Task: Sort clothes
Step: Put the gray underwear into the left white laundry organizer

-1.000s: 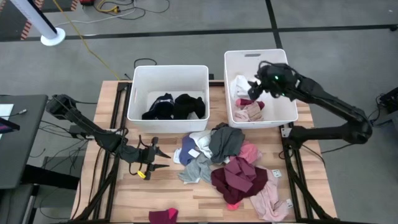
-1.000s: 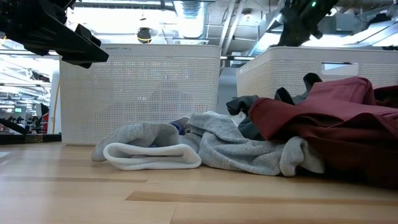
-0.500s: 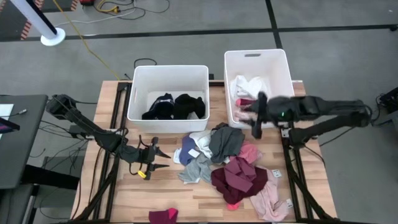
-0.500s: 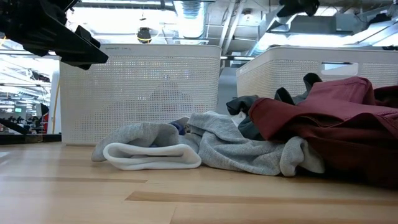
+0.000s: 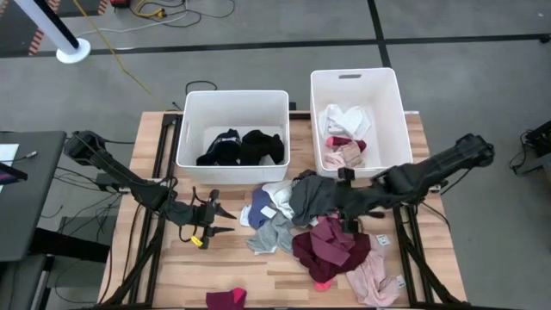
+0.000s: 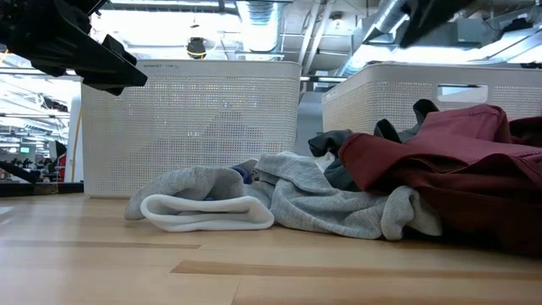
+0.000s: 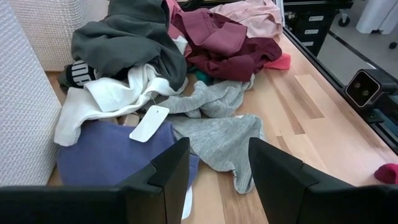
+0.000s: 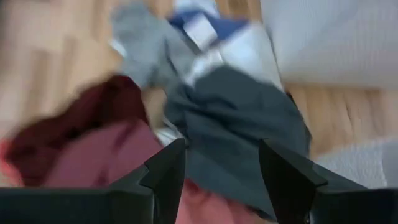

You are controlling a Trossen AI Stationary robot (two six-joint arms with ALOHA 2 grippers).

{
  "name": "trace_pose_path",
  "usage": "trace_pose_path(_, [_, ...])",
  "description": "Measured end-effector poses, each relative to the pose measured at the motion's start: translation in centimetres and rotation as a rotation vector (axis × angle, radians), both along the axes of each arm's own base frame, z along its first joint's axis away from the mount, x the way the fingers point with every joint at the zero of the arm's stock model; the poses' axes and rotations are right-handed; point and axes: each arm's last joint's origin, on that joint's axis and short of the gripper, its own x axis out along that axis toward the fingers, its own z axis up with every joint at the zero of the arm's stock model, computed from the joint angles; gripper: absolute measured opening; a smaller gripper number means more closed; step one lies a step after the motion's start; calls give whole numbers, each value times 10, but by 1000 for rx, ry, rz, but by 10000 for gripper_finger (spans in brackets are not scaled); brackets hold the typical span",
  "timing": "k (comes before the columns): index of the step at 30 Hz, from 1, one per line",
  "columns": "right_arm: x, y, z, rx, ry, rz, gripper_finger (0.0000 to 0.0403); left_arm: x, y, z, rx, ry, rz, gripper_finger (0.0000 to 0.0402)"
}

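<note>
High view shows the wooden table with two white bins at its far edge. The left bin holds two black garments; the right bin holds a white garment and pink pieces. Between the bins and the near edge lies the pile of clothes: a dark grey garment on top, a white one and a blue one beside it, a light grey one nearer the front, a maroon garment and a pale pink piece toward the right front corner. A small magenta item lies apart at the near edge.

The right gripper hangs over the pile, above the dark grey and maroon clothes; in its wrist view the two fingers stand well apart with nothing between them. The left gripper waits over bare wood just left of the pile, its fingers parted and empty, pointing at the blue and light grey garments, where a white tag lies on the blue fabric.
</note>
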Motion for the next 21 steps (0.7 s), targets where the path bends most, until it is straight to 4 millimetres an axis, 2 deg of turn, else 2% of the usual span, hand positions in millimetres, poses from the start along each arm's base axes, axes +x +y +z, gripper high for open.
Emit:
trace_pose_path(7, [24, 9, -31, -73, 115, 7, 217, 0, 0, 0, 0, 0, 0, 160])
trace_pose_path(13, [47, 16, -56, -116, 146, 53, 217, 0, 0, 0, 0, 0, 0, 160])
trace_pose_path(21, [69, 6, -90, -187, 238, -7, 217, 0, 0, 0, 0, 1, 0, 160])
